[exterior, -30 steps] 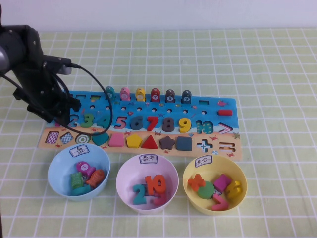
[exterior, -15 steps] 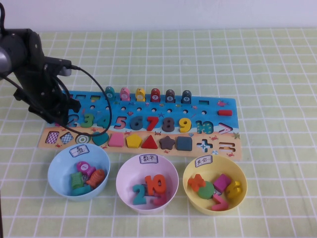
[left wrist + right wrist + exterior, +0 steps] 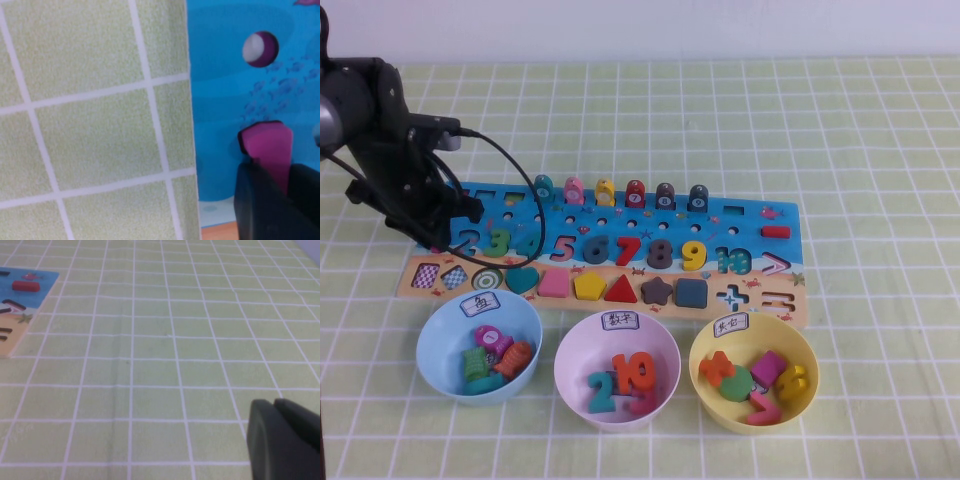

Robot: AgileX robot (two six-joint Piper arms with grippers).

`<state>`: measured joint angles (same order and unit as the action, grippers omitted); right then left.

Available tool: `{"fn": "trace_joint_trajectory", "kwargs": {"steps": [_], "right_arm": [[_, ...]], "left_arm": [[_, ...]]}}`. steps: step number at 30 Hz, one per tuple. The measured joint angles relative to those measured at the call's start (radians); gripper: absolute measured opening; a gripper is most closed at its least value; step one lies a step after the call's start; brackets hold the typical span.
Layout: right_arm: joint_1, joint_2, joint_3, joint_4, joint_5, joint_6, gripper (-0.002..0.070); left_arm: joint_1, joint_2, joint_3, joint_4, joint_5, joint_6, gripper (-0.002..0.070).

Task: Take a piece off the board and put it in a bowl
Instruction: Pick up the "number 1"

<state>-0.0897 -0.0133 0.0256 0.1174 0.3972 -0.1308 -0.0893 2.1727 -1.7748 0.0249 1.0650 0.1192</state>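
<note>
The long board (image 3: 750,216), blue above and tan below, lies across the table's middle with coloured numbers, shapes and pegs. My left gripper (image 3: 444,238) is down at the board's left end. In the left wrist view it (image 3: 287,172) is shut on the magenta-pink "1" (image 3: 267,145), which stands over the blue part of the board (image 3: 225,60). In the high view the arm hides the piece. The lilac bowl (image 3: 570,352) with a white rim label sits in front of the board's middle and holds several numbers. My right gripper (image 3: 280,410) shows only in its wrist view, shut and empty over bare cloth.
A light blue bowl (image 3: 432,338) sits in front of the board's left end, close to my left arm. A yellow bowl (image 3: 705,352) sits to the right. A black cable (image 3: 525,185) loops from the left arm over the board. Green checked cloth covers the table.
My left arm has edged slightly back and down at the board's left end. The board has turned a touch. The bowls have not moved.
</note>
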Motion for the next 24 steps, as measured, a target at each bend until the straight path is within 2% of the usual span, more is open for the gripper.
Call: {"fn": "trace_joint_trajectory", "kwargs": {"steps": [24], "right_arm": [[0.000,0.000,0.000,0.000,0.000,0.000,-0.0017]], "left_arm": [[0.000,-0.049,-0.004,-0.006,0.024,-0.004,0.0067]]}}
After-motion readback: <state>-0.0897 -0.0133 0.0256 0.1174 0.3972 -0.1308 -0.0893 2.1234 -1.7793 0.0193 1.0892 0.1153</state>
